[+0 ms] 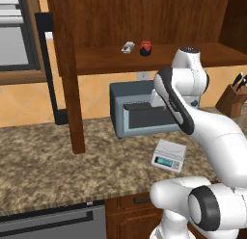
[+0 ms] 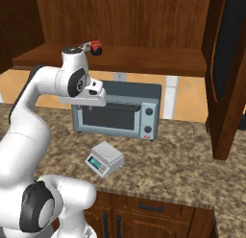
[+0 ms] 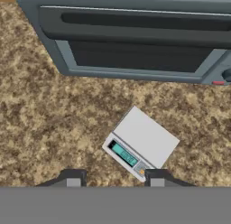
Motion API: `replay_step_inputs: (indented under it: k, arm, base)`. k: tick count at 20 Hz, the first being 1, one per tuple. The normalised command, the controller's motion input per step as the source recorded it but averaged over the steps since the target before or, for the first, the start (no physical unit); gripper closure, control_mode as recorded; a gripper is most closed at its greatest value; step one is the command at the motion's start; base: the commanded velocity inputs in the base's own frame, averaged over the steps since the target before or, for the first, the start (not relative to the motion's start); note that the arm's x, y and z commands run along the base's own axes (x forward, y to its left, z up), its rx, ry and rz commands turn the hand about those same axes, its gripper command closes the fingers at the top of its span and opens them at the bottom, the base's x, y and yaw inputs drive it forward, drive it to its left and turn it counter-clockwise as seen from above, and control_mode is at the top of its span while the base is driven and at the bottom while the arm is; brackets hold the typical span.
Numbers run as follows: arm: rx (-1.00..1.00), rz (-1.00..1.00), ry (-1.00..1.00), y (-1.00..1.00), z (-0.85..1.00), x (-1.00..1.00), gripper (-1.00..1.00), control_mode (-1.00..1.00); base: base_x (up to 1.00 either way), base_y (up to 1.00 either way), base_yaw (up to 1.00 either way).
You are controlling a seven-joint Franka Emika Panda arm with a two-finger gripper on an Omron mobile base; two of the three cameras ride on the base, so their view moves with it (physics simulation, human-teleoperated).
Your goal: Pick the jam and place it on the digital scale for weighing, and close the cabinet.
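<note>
Sitting upright on the open cabinet [image 1: 144, 21] shelf: the jam [image 1: 145, 48], red lid up, dark body below, too squat to give a long axis. It's about midway back on the shelf, just beside a small grey-white box [image 1: 128, 47]; touching or not, can't tell. Those two are all I see inside the cabinet. Both doors stand open, one door [image 1: 65, 74] edge-on at the shelf's left end, the other [image 2: 230, 74] at its right end.

Scale [image 3: 140, 142] lies flat on the counter [image 1: 43, 170] in front of the toaster oven [image 2: 117, 110], near the counter's front edge. It sits skewed to that edge, display strip [image 3: 124, 154] on the side facing away from the oven. Platform is bare.

Gripper [image 3: 115, 179] hangs above the counter, looking down on the scale; fingertips [image 3: 73, 178] stand wide apart, nothing between them.
</note>
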Motion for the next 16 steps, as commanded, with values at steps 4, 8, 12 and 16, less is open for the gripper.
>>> replay_step_inputs:
  k: [4, 8, 12, 16]
  arm:
    - [0.00, 0.00, -0.04, 0.00, 0.00, -0.52, -1.00, -1.00]
    - [0.01, 0.01, -0.34, 0.00, 0.52, -0.71, -1.00, -1.00]
    - [0.02, 0.00, -0.49, 0.01, 0.99, -0.45, -1.00, -1.00]
    - [0.00, 0.00, -0.36, 0.00, 1.00, -0.17, -1.00, -1.00]
  base:
    - [0.00, 0.00, 0.00]
    - [0.00, 0.00, 0.00]
    - [0.00, 0.00, 0.00]
    - [0.00, 0.00, 0.00]
